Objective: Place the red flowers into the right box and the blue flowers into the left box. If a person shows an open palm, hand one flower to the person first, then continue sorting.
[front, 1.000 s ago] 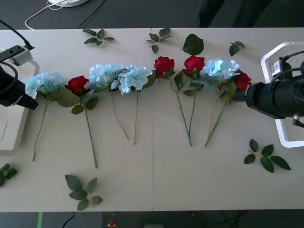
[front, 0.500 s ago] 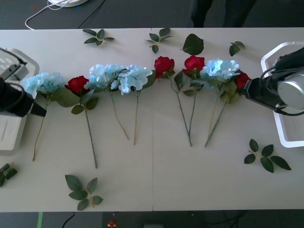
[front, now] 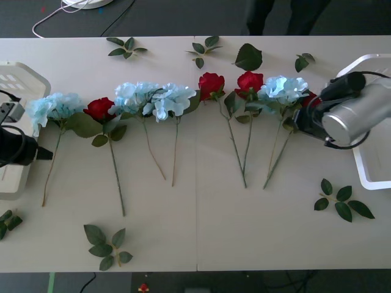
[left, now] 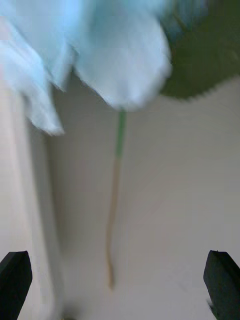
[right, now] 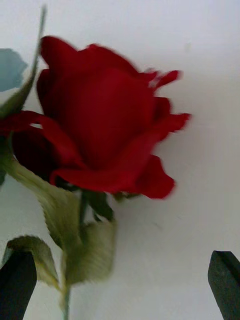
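Red flowers (front: pixel 211 83) and blue flowers (front: pixel 151 97) lying in row across table (front: pixel 195 213). Right gripper (right: pixel 122 290) hovering agape over rightmost rose (right: pixel 100 120): centre on stem before closing. Left gripper (left: pixel 117 290) likewise gaping over leftmost blue cluster (front: pixel 55 107) stem.

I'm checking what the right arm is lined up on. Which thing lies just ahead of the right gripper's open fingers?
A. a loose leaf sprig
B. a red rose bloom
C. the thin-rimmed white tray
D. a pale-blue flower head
B: the right wrist view shows a red rose bloom just beyond the right gripper's parted fingers.
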